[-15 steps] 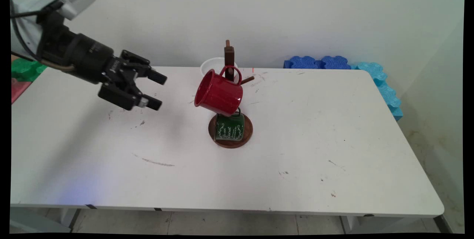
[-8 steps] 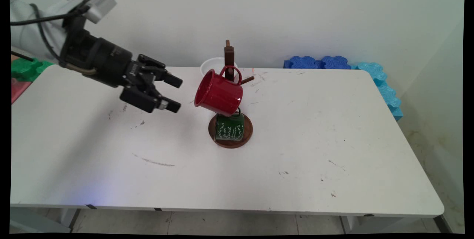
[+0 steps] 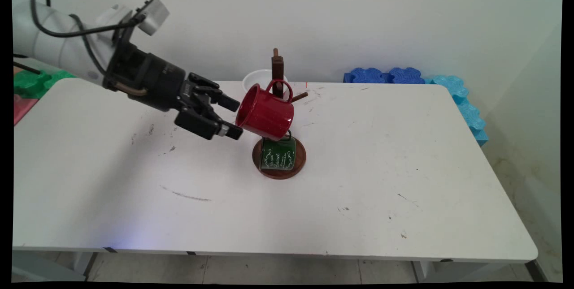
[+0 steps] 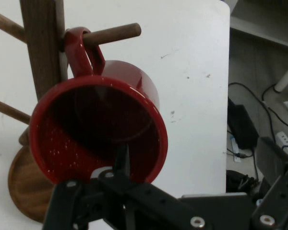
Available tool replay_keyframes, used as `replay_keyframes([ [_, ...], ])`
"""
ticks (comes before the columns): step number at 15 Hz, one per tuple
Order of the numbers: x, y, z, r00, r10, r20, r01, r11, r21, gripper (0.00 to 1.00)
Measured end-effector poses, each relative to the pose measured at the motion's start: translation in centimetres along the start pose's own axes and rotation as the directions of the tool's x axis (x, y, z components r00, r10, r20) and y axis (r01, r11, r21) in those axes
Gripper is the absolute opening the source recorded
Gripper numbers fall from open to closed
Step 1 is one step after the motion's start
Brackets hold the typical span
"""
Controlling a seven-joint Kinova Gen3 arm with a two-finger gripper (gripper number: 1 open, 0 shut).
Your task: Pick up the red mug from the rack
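Red enamel mug hanging by its loop handle on a peg of the brown wooden mug tree, mouth tilted toward the black two-finger gripper, wide open, empty, fingertips at the rim; dark green mug below on the round base.

Your arm is white and rounded, with black cables looped over it. A grey camera block sits on the black wrist. The black gripper shows silver screws on its linkage.
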Motion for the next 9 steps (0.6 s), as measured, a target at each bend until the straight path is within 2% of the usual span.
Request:
replay_keyframes([
  [9, 0.5, 0.0, 2.6, 0.998, -0.057, 0.008, 0.057, 0.998, 0.011, 1.00],
])
